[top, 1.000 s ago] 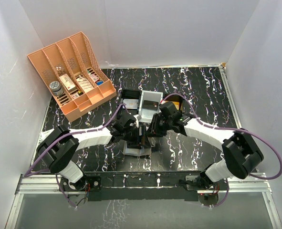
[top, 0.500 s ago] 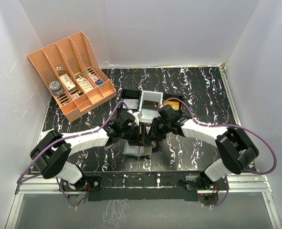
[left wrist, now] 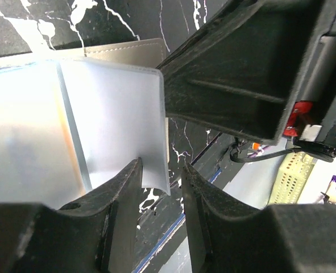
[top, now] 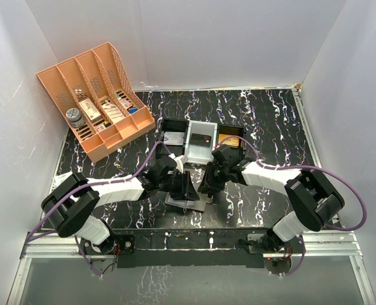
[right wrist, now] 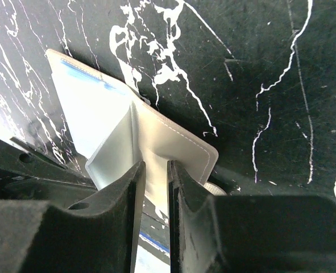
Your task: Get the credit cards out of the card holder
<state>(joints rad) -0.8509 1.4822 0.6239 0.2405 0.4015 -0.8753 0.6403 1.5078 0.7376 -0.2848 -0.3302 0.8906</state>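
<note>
The grey-brown card holder (top: 182, 203) lies open on the black marbled table between my two arms. My left gripper (top: 188, 187) sits at its left side. In the left wrist view its jaws (left wrist: 162, 181) stand a little apart around the curled corner of a grey-blue inner flap (left wrist: 113, 108), with a gap still showing beside the flap. My right gripper (top: 204, 186) is slightly open over the holder's stitched outer panel (right wrist: 182, 142), which shows in the slit between its jaws (right wrist: 155, 179). An orange credit card (top: 229, 138) lies in the black tray behind. No card shows in the holder.
The black three-compartment tray (top: 175, 121) stands just behind the grippers, with flat items in its left and middle compartments. An orange lattice organiser (top: 98, 95) holding small boxes fills the back left corner. White walls enclose the table. The table's near edge (left wrist: 168, 244) runs close under the holder.
The right gripper has come down and toward the near edge with the card holder. The left jaws have narrowed around the inner flap. The right jaws have stayed slightly open.
</note>
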